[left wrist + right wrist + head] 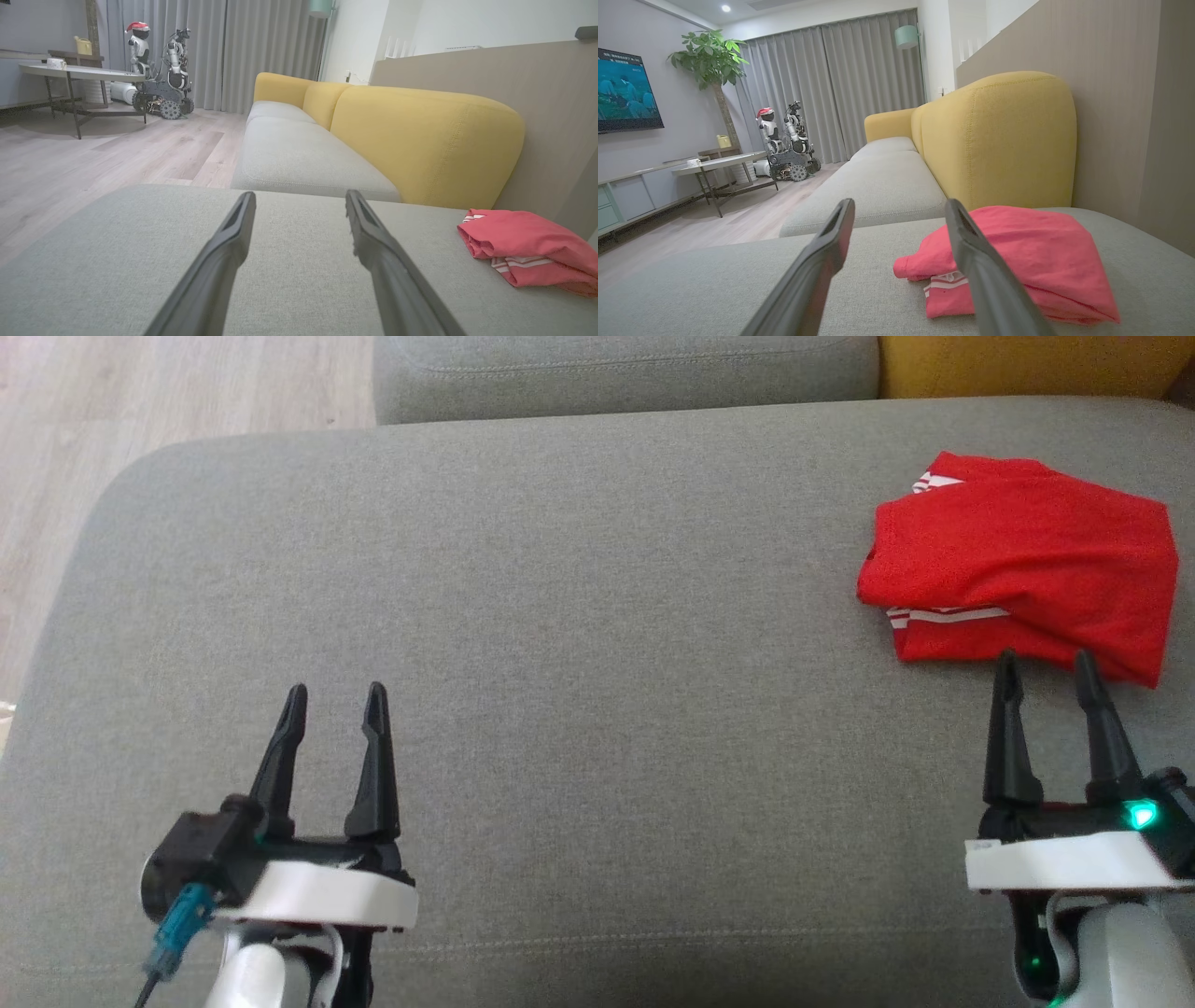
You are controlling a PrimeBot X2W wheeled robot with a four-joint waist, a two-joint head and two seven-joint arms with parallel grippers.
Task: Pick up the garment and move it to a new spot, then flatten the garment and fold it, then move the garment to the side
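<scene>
- Nearest on the left, the left gripper [337,693] sits over the grey seat cushion [597,616], its two dark fingers spread apart with nothing between them, pointing away.
- Near right, the right gripper [1045,661] also has its fingers spread and holds nothing. Its tips reach the garment's near edge, but contact cannot be judged.
- The folded red garment [1022,565] lies on the far right of the cushion, well apart from the left gripper.
- Its long axis runs left to right, with the right end slightly nearer. The white-striped edges face left.
- The head view shows it flat. The right wrist view shows stacked layers [1031,252] with a striped layer underneath, and the right finger crosses in front.
- The left wrist view shows the garment [528,238] off to the right.
- The wrist views show the yellow backrest [420,140] beyond the garment.
- Farthest, a round table [79,72] and a wheeled robot in a red hat [159,70] stand before grey curtains [831,84]. The right wrist view adds a television [626,88] and a potted plant [710,56].
</scene>
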